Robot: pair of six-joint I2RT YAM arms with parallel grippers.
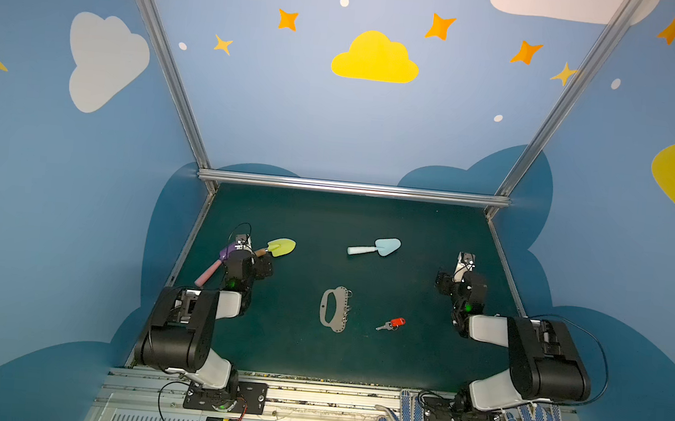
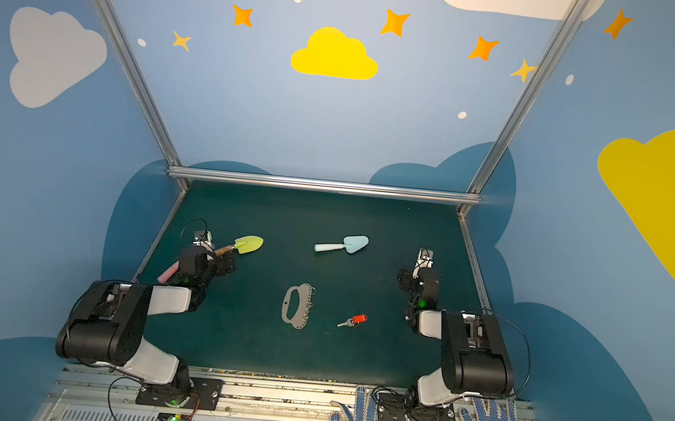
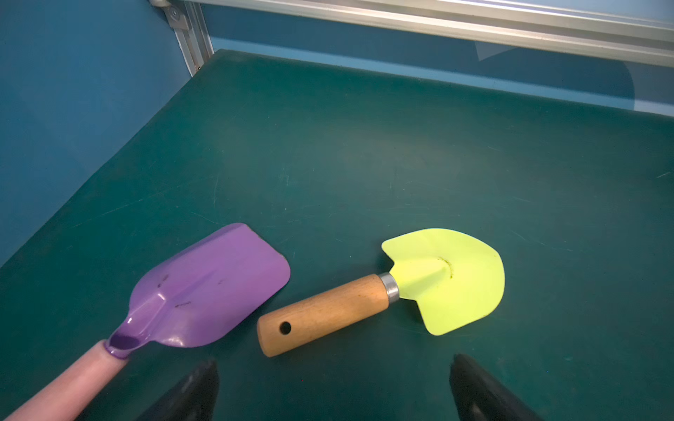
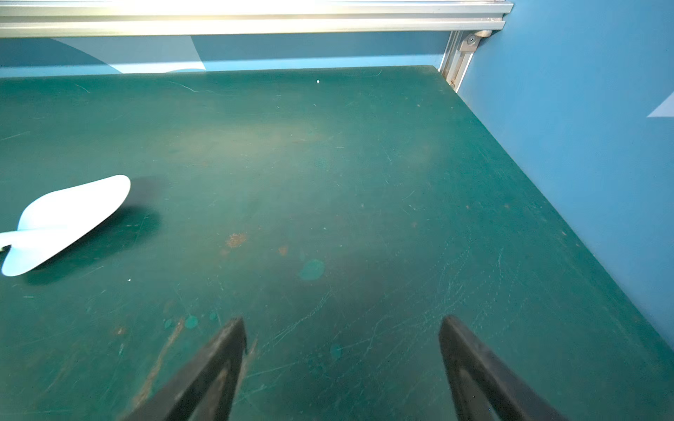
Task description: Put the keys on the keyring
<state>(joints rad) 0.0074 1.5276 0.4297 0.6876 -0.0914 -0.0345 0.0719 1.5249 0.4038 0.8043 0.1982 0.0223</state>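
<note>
Across the dark green counter (image 1: 326, 219) nothing of the task is yet begun, as I judge it: the step in hand is the first reach, with the left arm (image 1: 187, 331) and the right arm (image 1: 539, 358) drawn in at their own sides. The left hand (image 3: 333, 368) is spread wide and empty, pointing at a purple shovel (image 3: 208, 288) and a yellow shovel (image 3: 448, 280); these two lie just beside each other near the counter's left edge. Opposite, the right hand (image 4: 343, 324) is likewise wide apart and holds nothing, with bare counter under it. A pale blue shovel (image 1: 378, 246) lies alone toward the back middle.

Nearer the front, the keyring (image 1: 339, 318) lies flat midway between the arms, its oval cut-out toward the left arm and its little metal rings along the edge facing right. Smallest of all, the keys (image 1: 391, 323) rest on the counter near that ringed edge but apart from it, the silver key pointing toward the keyring and the red tag toward the right arm. Neither wrist view shows them.

The next move probably falls to the right arm, which is closer: swing back toward the front middle, come down over the keys and close on the red tag, the thicker part, since the key itself lies thin and flat. The left hand would likely need to steady the keyring, because threading such small rings calls for fine alignment.
</note>
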